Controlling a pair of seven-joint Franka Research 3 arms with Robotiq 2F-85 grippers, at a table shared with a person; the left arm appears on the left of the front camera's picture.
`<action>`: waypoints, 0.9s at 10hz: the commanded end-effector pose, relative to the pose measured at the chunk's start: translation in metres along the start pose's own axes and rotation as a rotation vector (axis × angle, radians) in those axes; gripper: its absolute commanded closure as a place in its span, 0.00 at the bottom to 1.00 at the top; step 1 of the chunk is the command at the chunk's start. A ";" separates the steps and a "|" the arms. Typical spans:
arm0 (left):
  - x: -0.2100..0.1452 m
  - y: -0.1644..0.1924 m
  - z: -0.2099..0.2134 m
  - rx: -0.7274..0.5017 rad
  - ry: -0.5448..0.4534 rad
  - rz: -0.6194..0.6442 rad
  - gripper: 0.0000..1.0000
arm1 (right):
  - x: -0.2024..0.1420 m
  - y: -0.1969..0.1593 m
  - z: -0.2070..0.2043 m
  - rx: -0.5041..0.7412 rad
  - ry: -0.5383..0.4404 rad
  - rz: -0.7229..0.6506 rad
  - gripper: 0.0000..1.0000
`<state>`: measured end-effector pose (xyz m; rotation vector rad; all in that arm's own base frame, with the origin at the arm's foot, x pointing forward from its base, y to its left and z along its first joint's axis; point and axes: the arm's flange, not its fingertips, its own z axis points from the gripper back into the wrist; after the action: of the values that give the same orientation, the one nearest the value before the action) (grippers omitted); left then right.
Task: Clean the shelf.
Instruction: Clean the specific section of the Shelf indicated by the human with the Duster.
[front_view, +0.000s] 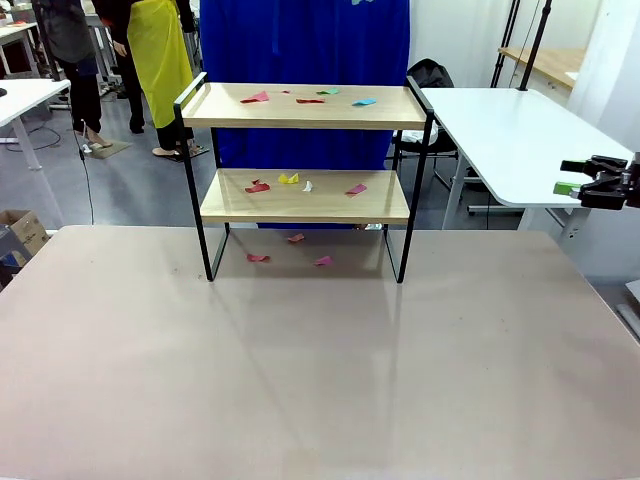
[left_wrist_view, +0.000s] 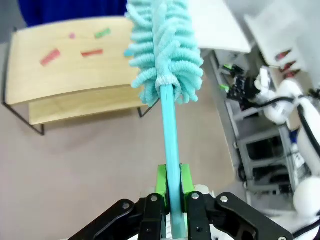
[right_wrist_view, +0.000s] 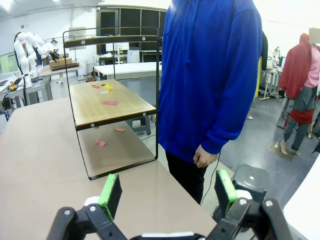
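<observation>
The left fingers (left_wrist_view: 161, 181) clamp the duster (left_wrist_view: 165, 55), right fingers (right_wrist_view: 110, 192) apart; sweep the shelf (front_view: 300, 119) boards lightly, pushing scraps (front_view: 257, 98) toward one edge.

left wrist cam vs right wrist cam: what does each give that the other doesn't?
Left wrist view: the left gripper shut on the handle of a teal duster, fluffy head out front, and the top board of the shelf seen from above with paper scraps on it.
Right wrist view: the right gripper open and holding nothing, a person in a blue hoodie standing at the edge of the table beside the shelf, scraps on the lower board and on the table under it.
Both: the shelf, scraps, the tan table.
</observation>
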<state>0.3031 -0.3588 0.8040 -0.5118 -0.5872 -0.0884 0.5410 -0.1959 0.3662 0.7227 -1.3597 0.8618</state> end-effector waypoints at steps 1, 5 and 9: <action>0.009 -0.021 -0.026 0.022 -0.053 0.067 0.87 | 0.003 0.002 -0.001 0.001 -0.004 0.004 0.00; 0.007 -0.031 -0.085 0.047 -0.093 0.186 0.87 | 0.003 0.002 -0.001 0.001 -0.004 0.004 0.00; -0.011 -0.028 -0.133 0.030 -0.065 0.216 0.87 | 0.003 0.002 -0.001 0.001 -0.004 0.004 0.00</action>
<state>0.3561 -0.4470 0.7196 -0.5398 -0.5629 0.1244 0.5410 -0.1959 0.3662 0.7227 -1.3597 0.8618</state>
